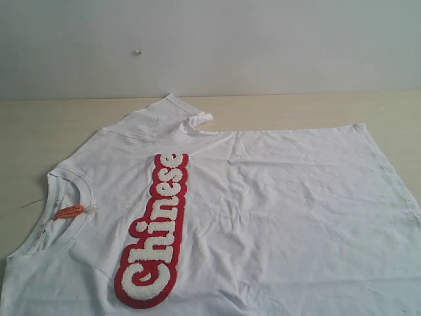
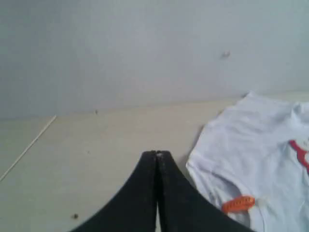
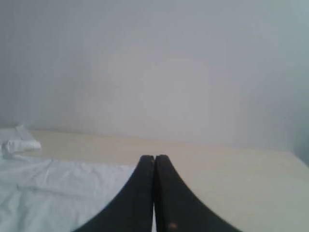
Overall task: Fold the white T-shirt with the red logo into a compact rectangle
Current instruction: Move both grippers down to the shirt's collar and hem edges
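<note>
The white T-shirt (image 1: pixel 263 217) lies spread out on the surface (image 1: pixel 39 131), collar (image 1: pixel 69 191) to the left and red logo (image 1: pixel 154 230) up, left claw (image 2: pixel 157 153) and right claw (image 3: pixel 154 157) both pinched together on nothing, and it looks soft and floppy, so I'd grab the far sleeve (image 1: pixel 189 118) edge.

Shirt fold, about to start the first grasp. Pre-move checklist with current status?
1. The white T-shirt spread on the table, red logo facing up: ok.
2. The far sleeve lying flat: not ok, its end is curled over.
3. The left fingers open for a grasp: not ok, pressed together, empty.
4. The right fingers open for a grasp: not ok, pressed together, empty.
5. The shirt's near side flat: cannot tell, cut off at the exterior view's bottom edge.
</note>
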Action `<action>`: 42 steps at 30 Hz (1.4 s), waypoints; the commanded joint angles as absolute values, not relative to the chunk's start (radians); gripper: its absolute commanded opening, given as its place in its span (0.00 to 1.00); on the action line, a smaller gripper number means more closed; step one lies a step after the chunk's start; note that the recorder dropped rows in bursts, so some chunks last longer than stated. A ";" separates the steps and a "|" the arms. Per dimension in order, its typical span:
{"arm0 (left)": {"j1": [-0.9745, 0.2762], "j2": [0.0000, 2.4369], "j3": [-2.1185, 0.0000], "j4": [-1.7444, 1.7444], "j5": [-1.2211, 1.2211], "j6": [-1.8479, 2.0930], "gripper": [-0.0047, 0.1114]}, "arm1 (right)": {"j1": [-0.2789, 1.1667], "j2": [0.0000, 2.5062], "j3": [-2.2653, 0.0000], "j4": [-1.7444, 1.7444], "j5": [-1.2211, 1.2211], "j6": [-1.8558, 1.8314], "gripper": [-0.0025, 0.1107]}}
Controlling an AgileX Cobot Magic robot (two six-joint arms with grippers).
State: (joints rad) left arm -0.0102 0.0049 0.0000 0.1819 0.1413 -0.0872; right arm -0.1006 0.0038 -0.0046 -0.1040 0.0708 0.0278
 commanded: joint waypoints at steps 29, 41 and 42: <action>-0.016 0.365 -0.658 0.453 -0.267 -0.793 0.04 | -0.105 0.199 -0.530 -0.117 -0.238 0.385 0.02; -0.040 0.903 -0.948 0.529 0.128 -0.758 0.04 | -0.105 0.783 -1.055 -0.113 0.439 0.101 0.02; -0.053 0.953 -0.957 0.527 0.169 -0.744 0.04 | -0.105 0.827 -1.080 -0.113 0.481 0.083 0.02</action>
State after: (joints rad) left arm -0.0254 0.8323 -0.9347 0.5255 0.0633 -0.7664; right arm -0.1006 0.6961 -1.0107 -0.1063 0.3157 0.1504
